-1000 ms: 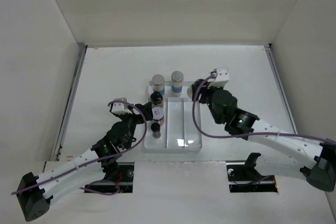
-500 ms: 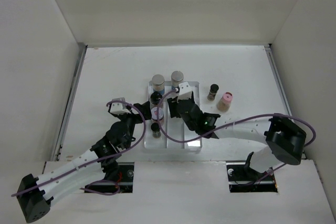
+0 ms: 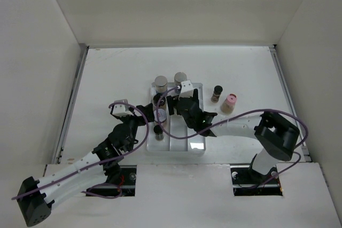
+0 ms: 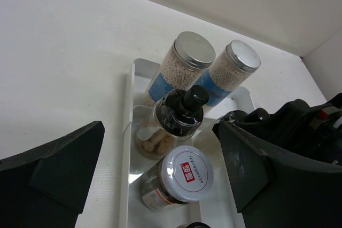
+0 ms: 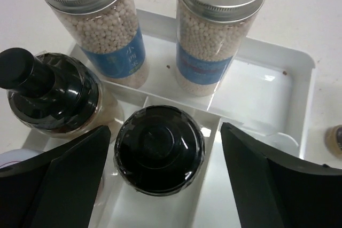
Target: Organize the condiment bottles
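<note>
Right hand (image 5: 164,127) newly wide, seemingly empty

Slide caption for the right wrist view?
Open right claw straddling a black-capped jar in the white tray, two blue-labelled jars beyond.

Brushed grey metal on the screw caps of the left tall jar (image 5: 91,25) and the right tall jar (image 5: 219,30), over clear smooth walls and glossy blue labels. Shiny black plastic on the wide-lidded jar (image 5: 159,148) and the knob-capped bottle (image 5: 51,92), smooth white plastic on the lid of the short jar (image 4: 184,172). Glossy, reflective white plastic for the tray (image 5: 299,94), matt black plastic for the right fingers (image 5: 64,185), matt white for the table (image 4: 64,36).
</note>
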### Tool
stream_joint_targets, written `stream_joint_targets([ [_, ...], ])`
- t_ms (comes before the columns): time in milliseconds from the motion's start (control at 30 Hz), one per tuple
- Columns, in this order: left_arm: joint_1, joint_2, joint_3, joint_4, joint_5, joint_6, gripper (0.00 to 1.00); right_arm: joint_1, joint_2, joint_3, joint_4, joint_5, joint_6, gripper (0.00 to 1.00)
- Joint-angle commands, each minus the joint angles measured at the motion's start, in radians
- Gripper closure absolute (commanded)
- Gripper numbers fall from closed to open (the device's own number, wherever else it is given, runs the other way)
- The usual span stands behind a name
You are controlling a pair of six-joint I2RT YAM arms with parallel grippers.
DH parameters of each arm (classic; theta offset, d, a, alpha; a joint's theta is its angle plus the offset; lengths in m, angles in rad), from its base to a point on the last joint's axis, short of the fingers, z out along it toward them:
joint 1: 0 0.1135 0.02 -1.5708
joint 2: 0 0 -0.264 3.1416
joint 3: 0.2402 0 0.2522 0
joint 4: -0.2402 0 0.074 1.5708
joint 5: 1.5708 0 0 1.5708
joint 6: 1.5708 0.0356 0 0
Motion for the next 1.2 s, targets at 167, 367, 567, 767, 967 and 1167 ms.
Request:
stream_joint_targets([
  [167, -0.006, 0.000, -0.005, 0.028, 0.005, 0.005, 0.11, -0.026, -0.391, -0.121, -0.012, 0.094, 0.009, 0.00],
  [367, -0.008, -0.001, -0.004, 0.028, 0.005, 0.006, 0.11, -0.292, -0.600, -0.272, -0.193, 0.240, 0.102, 0.00],
  [567, -0.003, 0.005, -0.004, 0.028, 0.005, 0.006, 0.11, -0.420, -0.538, -0.291, -0.224, 0.197, 0.150, 0.02],
  [767, -0.002, -0.011, -0.007, 0.027, 0.005, 0.008, 0.11, -0.462, -0.441, -0.278, -0.215, 0.129, 0.187, 0.16],
  [967, -0.006, 0.005, -0.005, 0.033, 0.005, 0.009, 0.11, -0.503, -0.383, -0.275, -0.186, 0.070, 0.216, 0.32],
  [1167, -0.006, 0.000, -0.005, 0.036, 0.005, 0.009, 0.11, -0.502, -0.381, -0.278, -0.177, 0.085, 0.224, 0.50],
])
